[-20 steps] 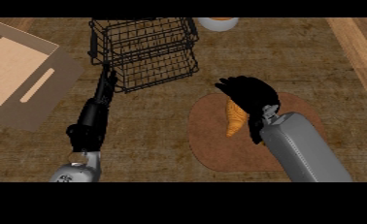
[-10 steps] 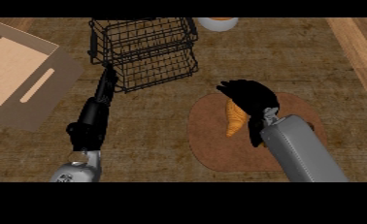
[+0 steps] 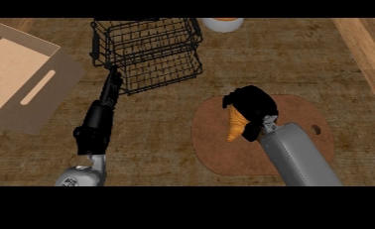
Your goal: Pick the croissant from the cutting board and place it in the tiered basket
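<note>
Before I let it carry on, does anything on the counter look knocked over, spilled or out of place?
Nothing stands out. The tiered basket stands upright, the croissant is held over the cutting board in the right hand, and the left hand sits beside the basket. No spills show.

right arm: grey forearm enters from lower right, angled up and left
right robot hand [image 3: 253,108]: black, fingers curled downward, thumb side toward the view's left
left arm: enters at lower left, runs nearly straight up
left robot hand [image 3: 111,85]: fingers straight, seen edge-on, pointing up
</note>
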Controlling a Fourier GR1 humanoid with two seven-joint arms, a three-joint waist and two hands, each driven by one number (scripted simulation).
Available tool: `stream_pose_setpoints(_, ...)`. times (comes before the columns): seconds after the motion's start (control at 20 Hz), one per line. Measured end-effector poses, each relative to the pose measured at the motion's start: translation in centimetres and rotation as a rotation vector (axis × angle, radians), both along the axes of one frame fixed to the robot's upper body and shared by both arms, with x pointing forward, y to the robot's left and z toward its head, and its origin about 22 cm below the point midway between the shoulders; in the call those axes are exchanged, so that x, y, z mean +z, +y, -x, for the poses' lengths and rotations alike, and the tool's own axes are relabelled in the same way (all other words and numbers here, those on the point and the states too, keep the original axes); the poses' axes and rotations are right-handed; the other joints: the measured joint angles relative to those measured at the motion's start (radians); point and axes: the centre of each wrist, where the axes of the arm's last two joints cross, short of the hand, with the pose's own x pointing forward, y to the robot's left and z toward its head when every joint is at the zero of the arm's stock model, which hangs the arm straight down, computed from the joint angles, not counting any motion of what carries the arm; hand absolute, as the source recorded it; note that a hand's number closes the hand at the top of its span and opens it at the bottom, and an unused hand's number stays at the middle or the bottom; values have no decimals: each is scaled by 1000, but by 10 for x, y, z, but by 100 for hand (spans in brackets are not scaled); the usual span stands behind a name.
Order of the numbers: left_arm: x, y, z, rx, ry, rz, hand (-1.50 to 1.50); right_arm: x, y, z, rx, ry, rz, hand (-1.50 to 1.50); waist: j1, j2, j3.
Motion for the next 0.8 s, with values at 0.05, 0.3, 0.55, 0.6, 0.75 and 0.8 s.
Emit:
stream_pose_setpoints(0.05,-1,0,-1,-4,-6,1,0,-1,0,0,12,-30,3,150,0,0,0)
stream_pose_setpoints(0.3,-1,-1,-1,2,-4,2,0,-3,12,-1,67,-136,42,150,0,0,-1)
stream_pose_setpoints(0.55,2,-4,-4,-26,-6,0,0,-4,77,20,-20,-153,167,150,42,3,-3)
stream_pose_setpoints(0.6,4,-7,-6,-37,-9,1,0,-4,85,24,-44,-154,191,150,54,4,-3)
stream_pose_setpoints(0.75,6,-13,-9,-64,-9,6,0,-2,107,35,-115,-171,236,150,79,9,-2)
stream_pose_setpoints(0.8,6,-15,-10,-73,-11,5,0,-1,113,38,-140,-182,244,150,86,10,-1)
